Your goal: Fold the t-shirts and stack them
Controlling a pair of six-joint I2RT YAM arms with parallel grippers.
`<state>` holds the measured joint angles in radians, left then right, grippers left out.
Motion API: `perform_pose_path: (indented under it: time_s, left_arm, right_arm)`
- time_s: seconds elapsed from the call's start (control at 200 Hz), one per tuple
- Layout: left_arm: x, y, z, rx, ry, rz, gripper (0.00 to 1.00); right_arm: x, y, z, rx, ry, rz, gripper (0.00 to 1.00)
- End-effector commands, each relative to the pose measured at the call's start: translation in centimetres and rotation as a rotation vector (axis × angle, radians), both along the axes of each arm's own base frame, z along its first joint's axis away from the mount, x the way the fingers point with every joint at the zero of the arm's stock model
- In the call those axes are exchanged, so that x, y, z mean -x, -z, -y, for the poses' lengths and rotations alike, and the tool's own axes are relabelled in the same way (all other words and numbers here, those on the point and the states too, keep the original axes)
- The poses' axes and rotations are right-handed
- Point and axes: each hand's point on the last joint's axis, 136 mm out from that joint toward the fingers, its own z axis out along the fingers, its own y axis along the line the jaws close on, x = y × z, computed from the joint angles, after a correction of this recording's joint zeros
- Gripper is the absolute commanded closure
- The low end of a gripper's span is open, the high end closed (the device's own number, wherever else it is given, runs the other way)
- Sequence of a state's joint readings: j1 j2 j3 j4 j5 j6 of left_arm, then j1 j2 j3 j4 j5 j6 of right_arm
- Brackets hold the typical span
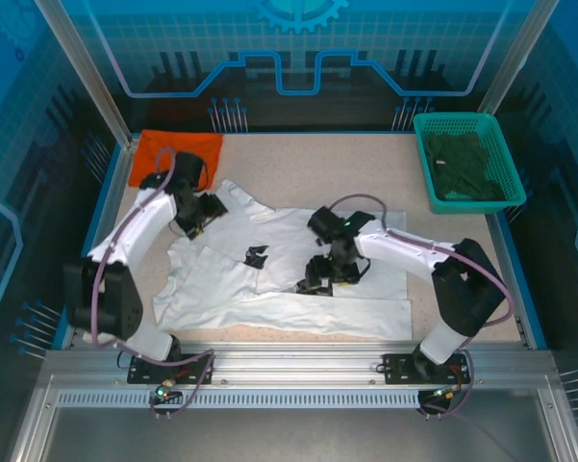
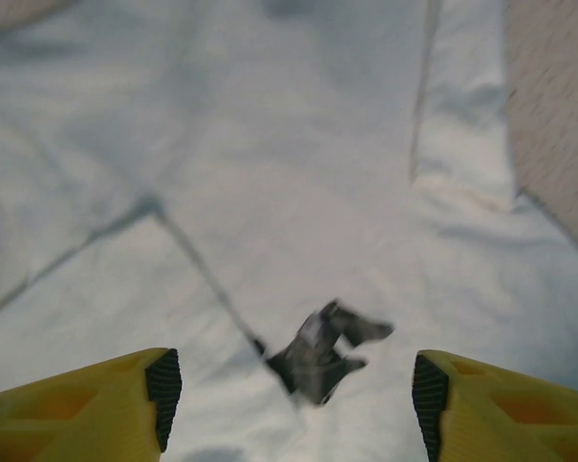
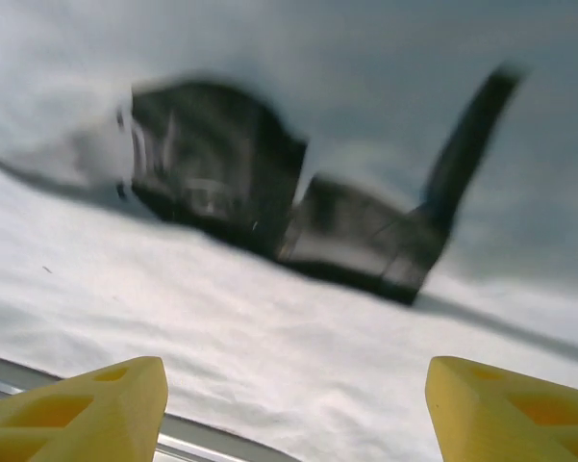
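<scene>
The white t-shirt [image 1: 289,310] lies spread and partly folded across the middle of the table, with a small black mark [image 1: 257,256] on its front. The orange t-shirt [image 1: 178,152] lies folded at the back left corner. My left gripper [image 1: 210,216] hovers over the white shirt's upper left part. In the left wrist view its jaws [image 2: 293,404] stand open over white cloth [image 2: 298,173] and a black mark [image 2: 319,354], holding nothing. My right gripper [image 1: 319,281] is over the shirt's centre. It is open [image 3: 296,404] above white cloth [image 3: 269,337] with a blurred black mark [image 3: 269,192].
A green basket [image 1: 433,127] holding dark green cloth [image 1: 466,166] stands at the back right. Blue rails edge the table, and a metal rail [image 1: 289,361] runs along the front by the arm bases. Bare tabletop [image 1: 317,164] shows behind the white shirt.
</scene>
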<state>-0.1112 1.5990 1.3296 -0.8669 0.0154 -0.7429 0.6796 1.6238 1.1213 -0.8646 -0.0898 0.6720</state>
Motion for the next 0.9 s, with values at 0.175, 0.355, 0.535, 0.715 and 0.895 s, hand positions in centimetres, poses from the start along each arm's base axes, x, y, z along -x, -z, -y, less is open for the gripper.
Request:
perform_pose_path:
  time_s: [0.175,0.355,0.535,0.715,0.895]
  left_arm:
    - [-11.4,2.3,0.1,0.024,0.042,0.040,0.34]
    - [-17.4,4.5,0.7,0.049,0.027,0.060,0.45]
    - [-20.6,6.4,-1.0,-0.049,0.029,0.060,0.48]
    - [-19.7,7.7,-3.4,-0.127,-0.011,0.014,0.51]
    - [-18.2,9.8,-3.1,-0.124,0.027,-0.011,0.52]
  right_arm:
    - [-7.6,-4.8,5.7,-0.083,0.279,0.235,0.29]
    - [-10.7,-6.8,7.4,-0.069,0.351,0.307,0.31]
    - [-15.0,-8.9,9.6,-0.059,0.422,0.485,0.32]
    - [-16.1,-9.1,9.5,-0.122,0.407,0.505,0.32]
    - [-16.0,-7.7,9.3,-0.126,0.365,0.465,0.33]
